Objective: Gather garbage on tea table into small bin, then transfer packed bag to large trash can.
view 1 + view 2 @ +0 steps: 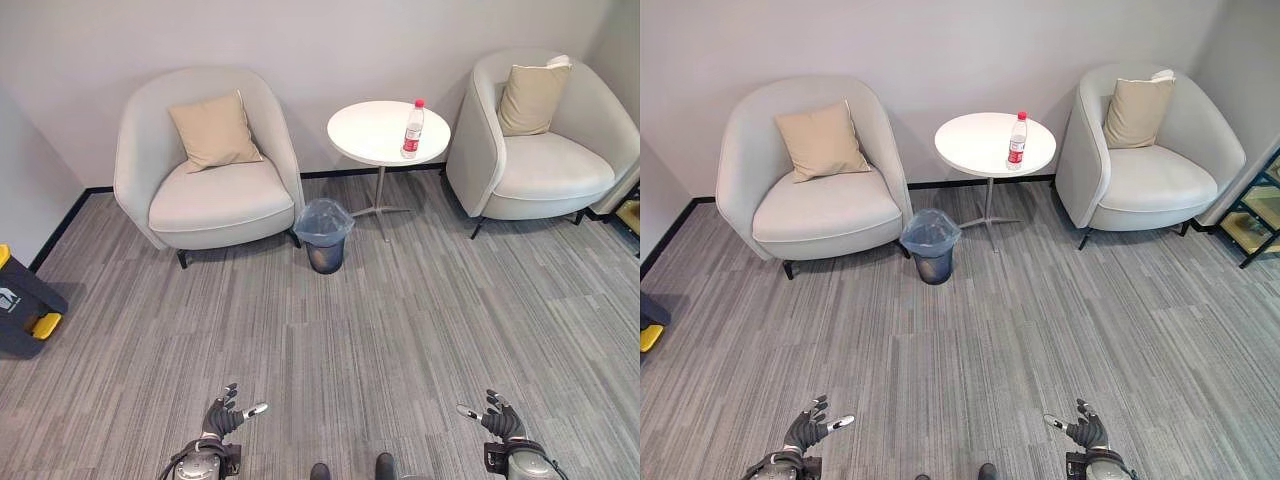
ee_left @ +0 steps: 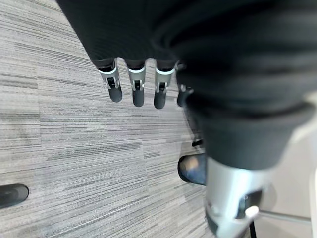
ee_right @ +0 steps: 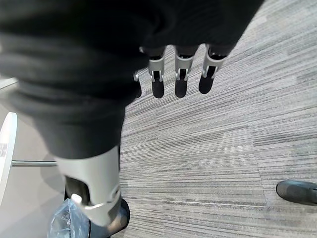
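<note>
Looking down from the head camera, I see a round white tea table point(image 1: 388, 131) standing between two light grey armchairs, the left armchair point(image 1: 205, 165) and the right armchair point(image 1: 540, 140), each with a beige cushion on the seat. On the table, near its right edge, a plastic bottle point(image 1: 412, 130) with a red cap and red label stands upright; it is the only piece of garbage I can make out there. The small bin point(image 1: 324, 236) is on the grey striped carpet point(image 1: 400, 320), just beside the front corner of the left armchair and near the foot of the table, and it is lined with a bluish transparent bag whose rim is folded over the top. My left hand point(image 1: 222, 416) is low at the bottom of the view, well apart from the table, its fingers spread and relaxed and holding nothing. My right hand point(image 1: 497, 419) is at the other bottom corner in the same way, fingers straight and empty. At the left edge of the room a dark box point(image 1: 22, 305) with yellow parts sits on the floor.
</note>
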Robot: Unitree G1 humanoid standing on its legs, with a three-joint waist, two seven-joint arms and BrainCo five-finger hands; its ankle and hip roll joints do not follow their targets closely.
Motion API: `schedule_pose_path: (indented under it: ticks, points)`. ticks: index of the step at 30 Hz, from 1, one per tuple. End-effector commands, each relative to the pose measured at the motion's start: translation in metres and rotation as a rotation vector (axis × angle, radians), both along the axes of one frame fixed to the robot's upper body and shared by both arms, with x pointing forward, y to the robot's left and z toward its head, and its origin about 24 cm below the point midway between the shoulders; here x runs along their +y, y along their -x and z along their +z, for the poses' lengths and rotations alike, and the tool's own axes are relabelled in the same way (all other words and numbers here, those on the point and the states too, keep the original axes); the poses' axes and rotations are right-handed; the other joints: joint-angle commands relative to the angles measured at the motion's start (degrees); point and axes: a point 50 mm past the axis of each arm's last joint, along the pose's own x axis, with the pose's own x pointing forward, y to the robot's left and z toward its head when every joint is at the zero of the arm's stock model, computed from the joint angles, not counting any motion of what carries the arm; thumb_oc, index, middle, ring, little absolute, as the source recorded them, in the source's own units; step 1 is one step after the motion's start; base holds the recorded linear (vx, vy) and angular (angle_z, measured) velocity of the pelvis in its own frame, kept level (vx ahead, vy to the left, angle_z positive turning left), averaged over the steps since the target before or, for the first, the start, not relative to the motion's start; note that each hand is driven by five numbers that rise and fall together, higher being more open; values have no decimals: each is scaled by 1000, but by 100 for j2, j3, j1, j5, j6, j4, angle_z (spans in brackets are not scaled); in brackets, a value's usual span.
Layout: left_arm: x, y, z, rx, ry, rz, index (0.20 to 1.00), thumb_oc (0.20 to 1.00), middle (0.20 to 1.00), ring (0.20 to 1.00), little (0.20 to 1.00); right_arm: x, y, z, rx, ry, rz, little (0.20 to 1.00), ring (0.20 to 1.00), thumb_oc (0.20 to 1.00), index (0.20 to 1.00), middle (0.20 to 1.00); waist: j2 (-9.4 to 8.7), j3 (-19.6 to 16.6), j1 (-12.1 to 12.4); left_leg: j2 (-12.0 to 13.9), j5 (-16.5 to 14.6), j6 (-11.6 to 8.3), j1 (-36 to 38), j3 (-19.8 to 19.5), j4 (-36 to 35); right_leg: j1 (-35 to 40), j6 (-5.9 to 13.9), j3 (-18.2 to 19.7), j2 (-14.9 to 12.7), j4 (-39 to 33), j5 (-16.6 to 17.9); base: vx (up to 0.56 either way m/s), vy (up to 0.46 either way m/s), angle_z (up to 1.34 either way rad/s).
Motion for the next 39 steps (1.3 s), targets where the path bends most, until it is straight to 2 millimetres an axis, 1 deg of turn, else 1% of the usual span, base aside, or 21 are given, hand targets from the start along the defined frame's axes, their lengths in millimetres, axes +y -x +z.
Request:
schedule_pose_path:
  ticks: [1, 5, 6, 12, 14, 16, 17, 19, 21, 22, 23, 25, 27, 28, 29, 32, 33, 35, 36, 38, 39]
  points:
    - [10, -19, 11, -79, 0, 49, 1000, 1000, 1000, 1000, 1000, -3, -23, 11, -96, -6, -35, 1000, 1000, 1000, 1000, 1000, -90, 9, -27, 127, -664, -286, 141, -94, 25, 239, 475, -3, -371, 140, -770, 12, 29, -4]
    - [10, -23, 14, -100, 4, 54, 1000, 1000, 1000, 1000, 1000, 0, -26, 11, -95, -8, -41, 1000, 1000, 1000, 1000, 1000, -144, 118, 11, 72, -801, -211, -113, -43, 362, 33, 516, 37, -461, 379, -783, 43, 89, -13]
    - [12, -25, 17, -113, -6, 51, 1000, 1000, 1000, 1000, 1000, 0, -28, 11, -89, -6, -51, 1000, 1000, 1000, 1000, 1000, -201, 180, 45, 8, -930, -149, -337, 17, 632, -120, 582, 103, -533, 478, -750, 76, 143, -27]
    - [15, -28, 20, -122, -22, 53, 1000, 1000, 1000, 1000, 1000, 0, -32, 13, -91, 3, -46, 1000, 1000, 1000, 1000, 1000, -187, 312, 55, -67, -1099, -11, -481, 57, 843, -604, 737, 180, -584, 1208, -759, 39, 125, -22]
    - [17, -29, 21, -128, -26, 58, 1000, 1000, 1000, 1000, 1000, 0, -36, 15, -102, 11, -41, 1000, 1000, 1000, 1000, 1000, -127, 424, 54, -58, -1152, 43, -449, 67, 880, -886, 781, 79, -603, 1705, -753, 35, 84, -23]
    - [18, -29, 21, -127, -25, 65, 1000, 1000, 1000, 1000, 1000, 0, -38, 16, -107, 12, -41, 1000, 1000, 1000, 1000, 1000, -113, 436, 60, -59, -1178, 50, -418, 88, 867, -962, 785, -20, -622, 1811, -769, 66, 29, -28]
    - [18, -29, 21, -128, -22, 69, 1000, 1000, 1000, 1000, 1000, 0, -41, 17, -116, 13, -32, 1000, 1000, 1000, 1000, 1000, -116, 447, 89, -65, -1226, 41, -318, 144, 830, -1016, 742, -290, -700, 1750, -742, 120, -12, -16]
    - [18, -29, 21, -129, -22, 69, 1000, 1000, 1000, 1000, 1000, 1, -43, 19, -121, 16, -26, 1000, 1000, 1000, 1000, 1000, -124, 455, 93, -62, -1249, 28, -264, 177, 808, -1025, 714, -425, -718, 1624, -706, 123, -33, -25]
    - [17, -29, 20, -129, -15, 78, 1000, 1000, 1000, 1000, 1000, 1, -48, 22, -134, 35, 0, 1000, 1000, 1000, 1000, 1000, -140, 501, 110, -32, -1371, -22, -6, 316, 757, -1208, 664, -1027, -777, 1123, -466, 189, -106, -62]
    - [17, -29, 20, -129, -15, 78, 1000, 1000, 1000, 1000, 1000, 1, -48, 22, -134, 35, 0, 1000, 1000, 1000, 1000, 1000, -139, 503, 109, -32, -1371, -22, -4, 315, 756, -1205, 664, -1029, -776, 1121, -465, 270, -185, -44]
    - [15, -30, 20, -133, -10, 74, 1000, 1000, 1000, 1000, 1000, -1, -45, 22, -128, 45, 6, 1000, 1000, 1000, 1000, 1000, -136, 532, 56, -13, -1431, -85, 153, 282, 771, -1302, 665, -1202, -784, 1038, -443, 237, -180, -6]
    - [9, -27, 17, -118, 0, 58, 1000, 1000, 1000, 1000, 1000, -2, -39, 20, -124, 46, 1, 1000, 1000, 1000, 1000, 1000, -130, 443, -5, 49, -1480, -189, 310, 218, 762, -1128, 527, -1077, -663, 922, -482, 350, -295, 14]
    - [4, -26, 14, -105, 12, 48, 1000, 1000, 1000, 1000, 1000, -3, -38, 22, -140, 43, 0, 1000, 1000, 1000, 1000, 1000, -66, 348, -66, 237, -1317, -397, 306, 142, 883, -943, 403, -1064, -495, 722, -534, 281, -347, 15]
    - [1, -29, 14, -110, 22, 37, 1000, 1000, 1000, 1000, 1000, -4, -39, 24, -153, 46, 5, 1000, 1000, 1000, 1000, 1000, -35, 345, -85, 382, -1077, -591, 190, 154, 1143, -823, 314, -1075, -396, 617, -620, 121, -226, 2]
    - [1, -29, 14, -110, 22, 37, 1000, 1000, 1000, 1000, 1000, -4, -39, 24, -153, 46, 5, 1000, 1000, 1000, 1000, 1000, -33, 344, -91, 386, -1081, -596, 183, 148, 1153, -820, 311, -1083, -392, 611, -619, 105, -223, 8]
    - [-7, -36, 16, -127, 45, 17, 1000, 1000, 1000, 1000, 1000, -8, -39, 26, -152, 66, 18, 1000, 1000, 1000, 1000, 1000, -36, 417, -99, 605, -692, -791, -180, 160, 1915, -545, 119, -1086, -246, 437, -811, 78, -181, 23]
    - [-8, -37, 16, -126, 48, 13, 1000, 1000, 1000, 1000, 1000, -8, -39, 25, -147, 67, 19, 1000, 1000, 1000, 1000, 1000, -48, 442, -94, 627, -615, -796, -277, 165, 2063, -491, 85, -1085, -234, 408, -849, 125, -179, 20]
    - [-14, -42, 16, -126, 52, -18, 1000, 1000, 1000, 1000, 1000, -12, -42, 27, -146, 79, 23, 1000, 1000, 1000, 1000, 1000, -177, 523, -7, 429, -887, -597, -822, 125, 1923, -275, 97, -1026, -296, 284, -975, 204, -149, 11]
    - [-14, -42, 16, -124, 50, -24, 1000, 1000, 1000, 1000, 1000, -13, -42, 27, -143, 79, 20, 1000, 1000, 1000, 1000, 1000, -212, 528, 13, 366, -923, -570, -977, 118, 1851, -227, 110, -1007, -303, 263, -989, 196, -77, 11]
    - [-14, -41, 16, -121, 46, -32, 1000, 1000, 1000, 1000, 1000, -13, -42, 27, -145, 82, 22, 1000, 1000, 1000, 1000, 1000, -220, 544, 73, 254, -751, -549, -1263, 123, 1568, -106, 136, -971, -262, 190, -1031, 161, -33, 6]
    - [-14, -41, 15, -116, 43, -35, 1000, 1000, 1000, 1000, 1000, -12, -42, 27, -142, 83, 25, 1000, 1000, 1000, 1000, 1000, -200, 551, 110, 233, -535, -560, -1401, 135, 1354, -19, 141, -941, -200, 149, -1065, 196, -23, 2]
